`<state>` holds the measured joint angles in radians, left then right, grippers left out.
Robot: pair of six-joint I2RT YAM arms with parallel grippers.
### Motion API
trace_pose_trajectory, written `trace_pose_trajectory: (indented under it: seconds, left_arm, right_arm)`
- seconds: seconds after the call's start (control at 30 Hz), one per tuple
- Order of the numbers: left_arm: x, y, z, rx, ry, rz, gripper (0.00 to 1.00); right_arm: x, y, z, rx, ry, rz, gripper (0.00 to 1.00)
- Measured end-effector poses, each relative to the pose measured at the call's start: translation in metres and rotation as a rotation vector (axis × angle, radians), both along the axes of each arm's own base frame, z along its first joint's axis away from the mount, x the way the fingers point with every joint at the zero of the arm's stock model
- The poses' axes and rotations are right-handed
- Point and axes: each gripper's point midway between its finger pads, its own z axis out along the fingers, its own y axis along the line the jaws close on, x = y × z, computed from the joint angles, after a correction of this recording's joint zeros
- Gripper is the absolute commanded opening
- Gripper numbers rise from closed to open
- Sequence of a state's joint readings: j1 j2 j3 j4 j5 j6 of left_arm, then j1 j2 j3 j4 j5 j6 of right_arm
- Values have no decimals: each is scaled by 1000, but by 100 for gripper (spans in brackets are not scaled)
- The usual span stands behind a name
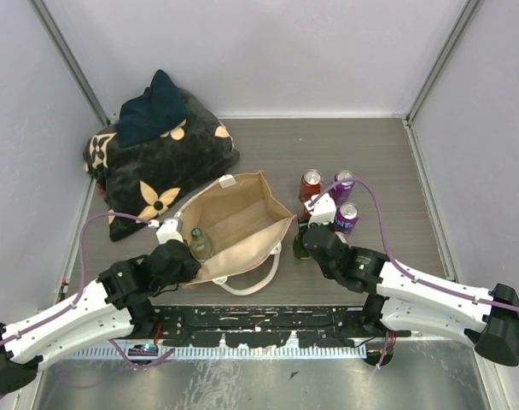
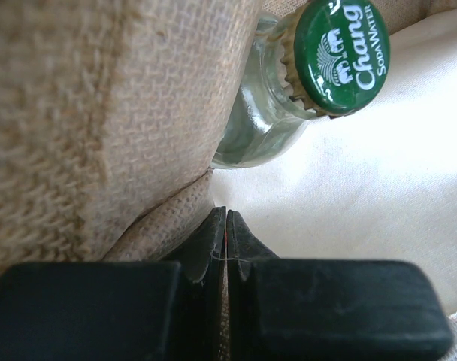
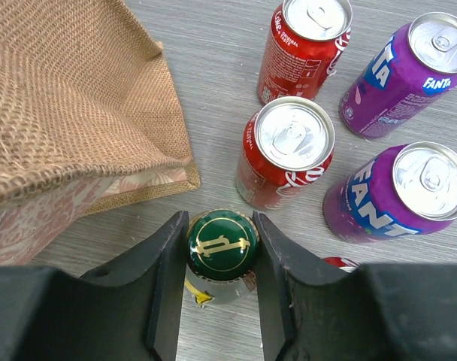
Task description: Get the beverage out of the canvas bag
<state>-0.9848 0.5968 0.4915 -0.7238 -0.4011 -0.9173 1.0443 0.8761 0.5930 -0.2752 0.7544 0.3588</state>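
Note:
The tan canvas bag [image 1: 242,224] stands open on the table. A clear glass soda-water bottle with a green cap [image 1: 200,245] stands inside it at the near left corner; the left wrist view shows the cap [image 2: 336,56] beside the burlap wall [image 2: 78,113]. My left gripper [image 1: 184,256] is shut on the bag's near left rim, with fabric pinched between the jaws [image 2: 225,218]. My right gripper [image 1: 304,243] is shut on the neck of a dark green bottle [image 3: 222,245], outside the bag by its right corner [image 3: 71,98].
Red cans [image 3: 304,37] [image 3: 289,150] and purple Fanta cans [image 3: 413,75] [image 3: 401,195] stand close to the right of the green bottle. A black cushion with tan flower marks [image 1: 157,166] lies at the back left. Grey walls enclose the table.

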Motion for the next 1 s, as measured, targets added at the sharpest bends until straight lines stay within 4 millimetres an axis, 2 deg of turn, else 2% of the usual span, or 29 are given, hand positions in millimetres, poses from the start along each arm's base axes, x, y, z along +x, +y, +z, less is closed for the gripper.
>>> trace_pose_trajectory:
  seconds: [0.1,0.13,0.17,0.2,0.33,0.37,0.4,0.57,0.7,0.83,1.0]
  left_arm:
    - [0,0,0,0,0,0,11]
    - [0,0,0,0,0,0,11]
    - [0,0,0,0,-1,0,11]
    - [0,0,0,0,0,0,11]
    - [0,0,0,0,0,0,11]
    - [0,0,0,0,0,0,11]
    - [0,0,0,-1,-1,1,11]
    - [0,0,1,-4,-3,0,11]
    - [0,1,2,-6,-4,0,11]
    - [0,1,2,-5,-7,4,11]
    - [1,4,1,7,-8,14,11]
  right_arm:
    - [1,1,0,21,-9,-7,1]
    - [1,1,0,26,-12,-10,3]
    - [1,1,0,28,-13,-11,11]
    - [1,1,0,30,-12,-12,24]
    - [2,0,-1,35,-10,-26,87]
    - [2,0,1,43,-12,-33,96]
    - [3,0,3,51,-15,-42,99]
    - [8,1,28,87,-49,-70,100]
    - [13,4,61,90,-88,-65,91]
    - [20,16,118,126,-151,-34,81]
    - [17,45,193,236,-225,90,75]
